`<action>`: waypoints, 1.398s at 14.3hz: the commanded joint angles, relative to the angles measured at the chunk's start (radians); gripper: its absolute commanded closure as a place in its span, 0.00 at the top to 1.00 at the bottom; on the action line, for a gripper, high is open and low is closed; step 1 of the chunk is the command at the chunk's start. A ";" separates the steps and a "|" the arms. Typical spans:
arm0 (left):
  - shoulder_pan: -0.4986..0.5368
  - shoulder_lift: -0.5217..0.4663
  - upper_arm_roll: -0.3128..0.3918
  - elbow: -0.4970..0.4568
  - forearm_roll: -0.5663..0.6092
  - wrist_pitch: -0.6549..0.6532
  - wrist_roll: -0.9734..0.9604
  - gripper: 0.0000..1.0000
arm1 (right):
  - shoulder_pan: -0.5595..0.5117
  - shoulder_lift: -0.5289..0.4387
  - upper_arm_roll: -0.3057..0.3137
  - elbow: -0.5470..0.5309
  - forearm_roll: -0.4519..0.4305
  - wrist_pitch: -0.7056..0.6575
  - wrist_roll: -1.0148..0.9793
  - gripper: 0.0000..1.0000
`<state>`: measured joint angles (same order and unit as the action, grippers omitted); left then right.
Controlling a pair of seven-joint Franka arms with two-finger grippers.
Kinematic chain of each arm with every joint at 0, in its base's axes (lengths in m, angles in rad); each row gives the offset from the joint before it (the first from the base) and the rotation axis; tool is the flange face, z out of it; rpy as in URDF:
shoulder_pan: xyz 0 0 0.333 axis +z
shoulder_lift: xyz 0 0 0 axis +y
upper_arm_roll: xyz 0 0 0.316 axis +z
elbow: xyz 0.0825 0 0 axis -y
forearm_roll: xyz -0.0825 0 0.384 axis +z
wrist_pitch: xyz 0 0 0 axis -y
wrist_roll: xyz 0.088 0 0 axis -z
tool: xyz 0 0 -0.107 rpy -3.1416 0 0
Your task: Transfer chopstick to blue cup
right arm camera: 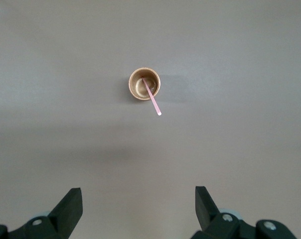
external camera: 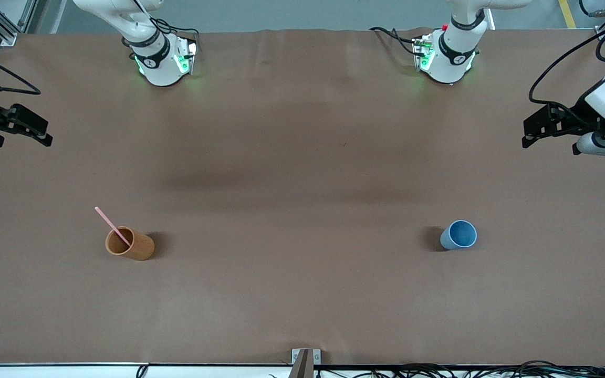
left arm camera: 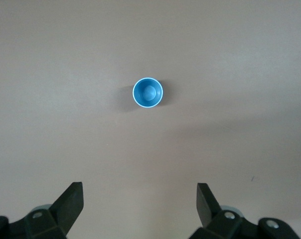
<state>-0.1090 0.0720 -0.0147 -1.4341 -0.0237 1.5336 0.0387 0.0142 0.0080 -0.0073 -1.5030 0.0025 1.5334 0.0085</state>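
Front view: thin pink chopstick (external camera: 112, 225) leaning in orange-brown cup (external camera: 130, 244), both grippers' fingers apart, empty.

Chopstick (external camera: 108, 222) in cup (external camera: 133, 247) toward right arm's end, other cup (external camera: 459, 235) toward left arm's.

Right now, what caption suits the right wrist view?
Open right gripper above an orange-brown cup holding the pink chopstick.

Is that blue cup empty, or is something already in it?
Empty. The left wrist view looks straight down into the blue cup and shows only its bare bottom.
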 commanded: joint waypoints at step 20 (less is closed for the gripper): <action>0.034 0.428 0.016 -0.198 -0.013 0.595 0.064 1.00 | -0.073 0.004 0.003 -0.302 0.063 0.414 -0.056 0.99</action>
<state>-0.0720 0.4765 0.0012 -1.6201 -0.0238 2.0839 0.0878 -0.0419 0.0321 -0.0126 -1.6797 0.0466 1.8233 -0.0119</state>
